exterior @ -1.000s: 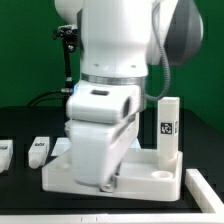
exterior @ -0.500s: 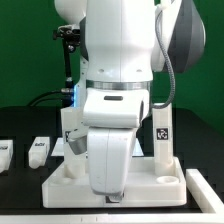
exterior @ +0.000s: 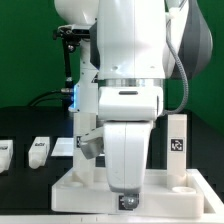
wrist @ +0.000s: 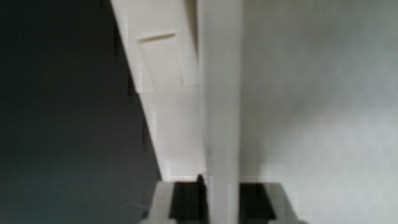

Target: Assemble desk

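1 leg stood upright at the tabletop's far corner on the exterior view's right, with its tag facing the camera. Tabletop lay flat on the black table, front centre, largely behind the arm. Well apart at the exterior view's left lay a loose leg and, cut by the frame edge, a 2nd loose leg. A 2nd upright tagged leg showed just beside the arm, partly hidden by the robot's hand. Gripper was down at the tabletop's front edge, jaws not readable from there. Wrist view: both dark fingers were pressed nearly together, the gripper pinching the tabletop's thin white rim, which ran straight between them. White tabletop surface lay on one side of the rim, black table on the other.
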